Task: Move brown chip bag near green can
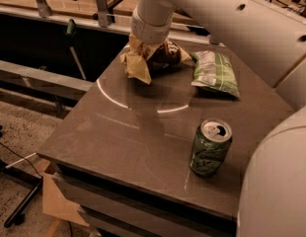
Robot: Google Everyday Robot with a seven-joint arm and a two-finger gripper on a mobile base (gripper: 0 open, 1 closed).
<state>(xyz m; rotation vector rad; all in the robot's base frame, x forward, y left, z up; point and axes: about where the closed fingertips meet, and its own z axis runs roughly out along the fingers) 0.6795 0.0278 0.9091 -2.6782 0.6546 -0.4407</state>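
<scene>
The brown chip bag (139, 64), crinkled tan and dark brown, hangs at the back of the table, bunched up under my wrist. My gripper (146, 49) is shut on its top and holds it just above the tabletop; the white wrist hides the fingers. The green can (210, 148) stands upright near the table's front right, well apart from the bag. Its silver top and pull-tab face up.
A green and white chip bag (215, 73) lies flat at the back right, beside the brown bag. The brown table (128, 132) has its front and left edges close by. My white arm fills the right side. A rail and floor lie to the left.
</scene>
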